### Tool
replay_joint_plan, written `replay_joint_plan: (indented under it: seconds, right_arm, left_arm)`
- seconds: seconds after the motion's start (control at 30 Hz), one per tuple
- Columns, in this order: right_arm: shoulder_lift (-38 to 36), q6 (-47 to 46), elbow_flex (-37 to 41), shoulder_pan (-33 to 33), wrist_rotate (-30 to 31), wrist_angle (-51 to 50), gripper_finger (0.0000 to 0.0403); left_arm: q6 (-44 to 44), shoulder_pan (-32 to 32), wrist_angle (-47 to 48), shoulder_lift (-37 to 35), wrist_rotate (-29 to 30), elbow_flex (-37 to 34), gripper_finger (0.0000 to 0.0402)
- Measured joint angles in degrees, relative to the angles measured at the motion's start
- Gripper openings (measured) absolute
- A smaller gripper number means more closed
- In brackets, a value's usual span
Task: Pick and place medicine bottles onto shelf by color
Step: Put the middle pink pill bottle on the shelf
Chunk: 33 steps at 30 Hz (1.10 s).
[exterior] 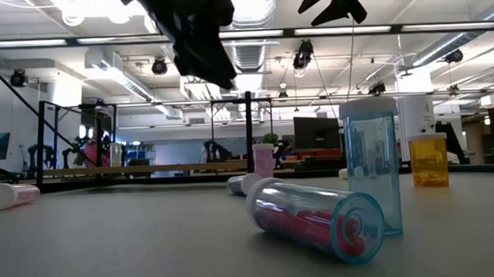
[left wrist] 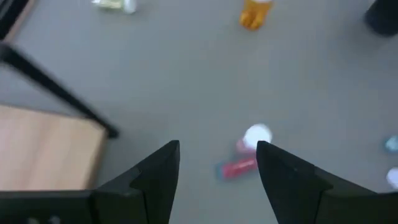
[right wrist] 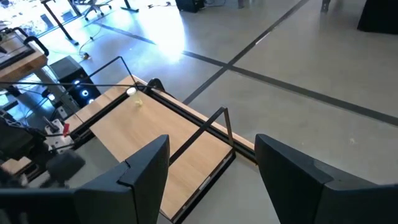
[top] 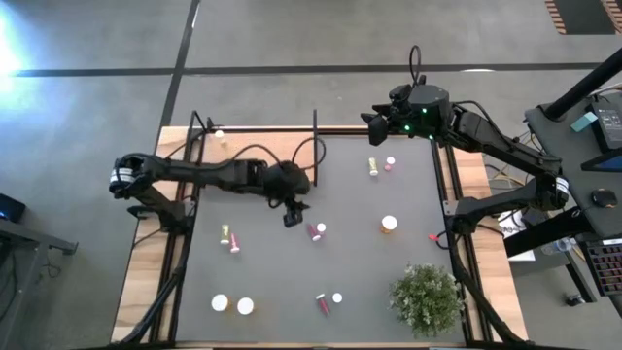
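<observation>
Medicine bottles lie scattered on the dark table. A pink pair point(top: 316, 230) sits near the middle: in the left wrist view one lies on its side point(left wrist: 238, 167) and one stands capped point(left wrist: 257, 135). My left gripper point(top: 292, 216) hangs open above the table just left of this pair, touching nothing. An orange bottle point(top: 389, 225) stands farther right. A yellow-green bottle point(top: 373, 167) and a pink one point(top: 390, 163) sit at the far right. The light-wood shelf point(right wrist: 155, 143) is at the far left with one small bottle point(right wrist: 133, 94) on it. My right gripper point(top: 372, 124) waits open, high over the far edge.
A bushy green plant point(top: 426, 297) stands at the near right. More bottles sit at the near left point(top: 233, 305), near the middle front point(top: 325, 303) and left of centre point(top: 229, 236). Black frame rods point(top: 315, 146) border the shelf.
</observation>
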<state>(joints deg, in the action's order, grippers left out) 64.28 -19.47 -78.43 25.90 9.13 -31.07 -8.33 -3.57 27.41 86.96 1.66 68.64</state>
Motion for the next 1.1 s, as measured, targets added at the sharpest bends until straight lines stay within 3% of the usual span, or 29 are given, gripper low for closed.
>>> replay_joint_plan:
  seconds: [0.4,0.67,0.9,1.1]
  right_arm:
    - [-0.01,0.00,0.00,-0.01,0.01,0.00,0.0226]
    - [-0.01,0.00,0.00,0.00,0.00,-0.02,0.0226]
    - [0.01,0.00,0.00,-0.01,0.01,-0.01,0.0226]
    - [-0.01,0.00,0.00,-0.01,0.01,0.00,0.0226]
  left_arm:
    - [-3.34,6.62,-45.88,0.02,0.14,-20.46,0.0197]
    - [0.21,8.47,-53.71,1.68,4.39,-26.62,0.0197]
    - [3.69,10.86,-59.62,9.08,5.41,-25.92,0.0197]
    - [4.28,11.56,-66.60,14.61,11.28,-25.42,0.0197]
